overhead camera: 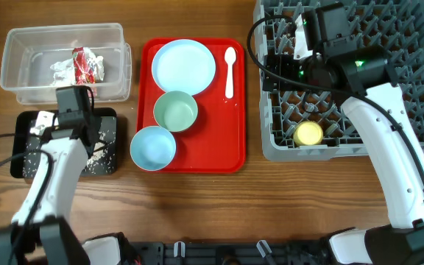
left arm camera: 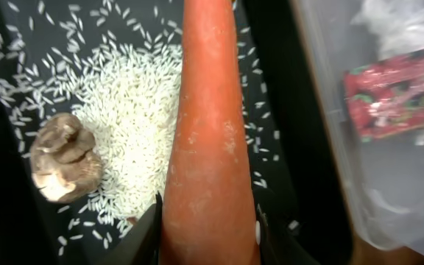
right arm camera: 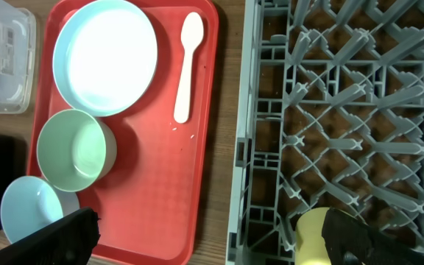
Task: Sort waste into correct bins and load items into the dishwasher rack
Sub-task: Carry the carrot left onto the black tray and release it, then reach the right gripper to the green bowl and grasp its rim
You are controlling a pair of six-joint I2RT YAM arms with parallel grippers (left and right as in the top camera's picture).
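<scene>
The right end effector [right arm camera: 212, 246], released and empty, hangs over the grey rack [right arm camera: 344, 110], with the yellow cup [right arm camera: 309, 234] at its 3 o'clock. The left end effector [left arm camera: 208, 239] grasps the carrot [left arm camera: 208, 132] above the black tray [overhead camera: 107, 147] and its rice [left arm camera: 131, 110], the carrot tapering toward 12 o'clock.
</scene>
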